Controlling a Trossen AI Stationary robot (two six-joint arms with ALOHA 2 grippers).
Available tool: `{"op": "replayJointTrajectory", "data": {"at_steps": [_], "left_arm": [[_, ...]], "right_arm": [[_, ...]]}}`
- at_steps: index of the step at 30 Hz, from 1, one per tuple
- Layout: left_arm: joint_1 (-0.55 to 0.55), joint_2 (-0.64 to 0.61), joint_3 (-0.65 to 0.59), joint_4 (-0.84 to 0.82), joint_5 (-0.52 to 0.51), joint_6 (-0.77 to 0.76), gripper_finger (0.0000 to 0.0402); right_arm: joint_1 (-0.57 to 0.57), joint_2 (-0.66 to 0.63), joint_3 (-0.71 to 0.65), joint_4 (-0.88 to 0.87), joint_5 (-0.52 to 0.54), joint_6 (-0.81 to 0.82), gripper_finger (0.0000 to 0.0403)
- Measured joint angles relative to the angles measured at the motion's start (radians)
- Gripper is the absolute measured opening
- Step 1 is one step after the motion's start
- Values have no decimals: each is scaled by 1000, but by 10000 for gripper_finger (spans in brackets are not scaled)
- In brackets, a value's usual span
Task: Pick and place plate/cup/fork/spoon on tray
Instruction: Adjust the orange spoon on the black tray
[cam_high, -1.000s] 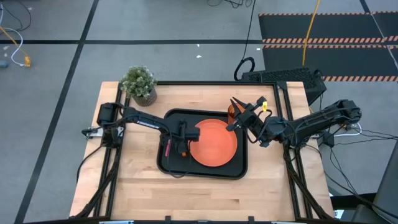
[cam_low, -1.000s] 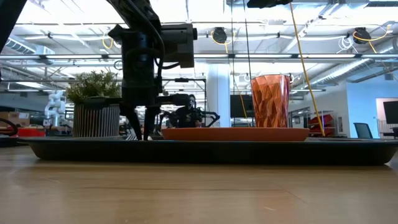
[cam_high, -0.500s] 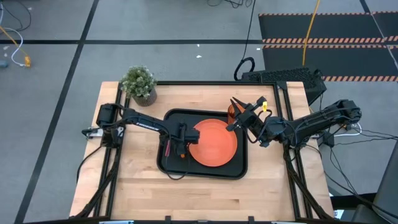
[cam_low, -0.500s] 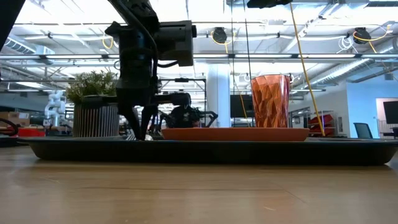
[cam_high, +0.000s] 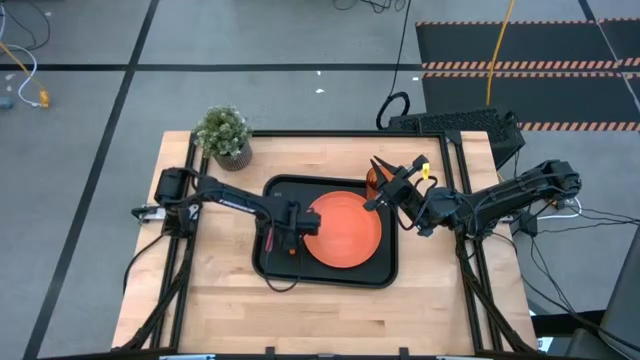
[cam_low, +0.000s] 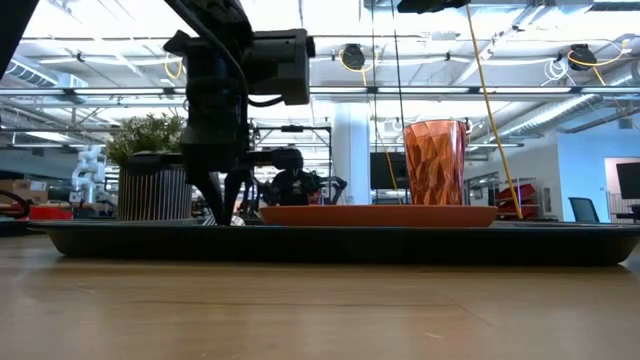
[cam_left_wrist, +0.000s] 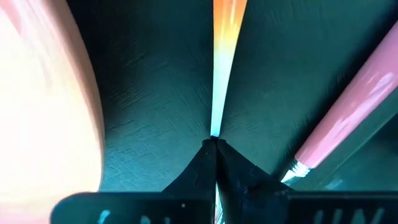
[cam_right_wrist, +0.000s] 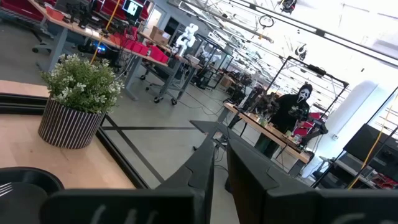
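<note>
The black tray holds the orange plate, which lies flat on its floor. The amber cup stands upright in the tray's far right corner. The pink-red-handled fork lies on the tray's left side. My left gripper points down between fork and plate, shut on the orange-handled spoon, low over the tray floor. My right gripper hangs shut and empty high above the cup; it also shows in the right wrist view. My left gripper pinches the spoon between its two fingers at the narrow end of the orange handle, where it thins toward the metal. The fingers come from above, pointing down. The handle runs away from the fingertips close over the tray floor; whether it rests there I cannot tell.
A potted green plant stands at the table's far left corner. Bare wood lies in front of the tray and on both sides. The tray's raised rim runs round everything on it.
My left gripper has gone a little toward the table's near edge and slightly left, staying low in the tray and shut. The spoon's orange handle has shifted toward the near edge with it. The plate, cup and fork have stayed put.
</note>
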Motion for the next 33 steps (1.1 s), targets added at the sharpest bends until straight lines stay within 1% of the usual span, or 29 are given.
{"op": "replayJointTrajectory", "data": {"at_steps": [4, 13, 28, 33], "left_arm": [[-8, -14, -1, 0, -8, -15, 0], [0, -107, -1, 5, -1, -46, 0], [-36, -112, -1, -54, 4, -147, 0], [-62, -112, -1, -64, -23, -157, 0]], "right_arm": [[0, 0, 0, 0, 0, 0, 36], [0, 0, 0, 0, 0, 0, 36], [0, 0, 0, -11, 0, 4, 36], [0, 0, 0, -16, 0, 7, 36]]}}
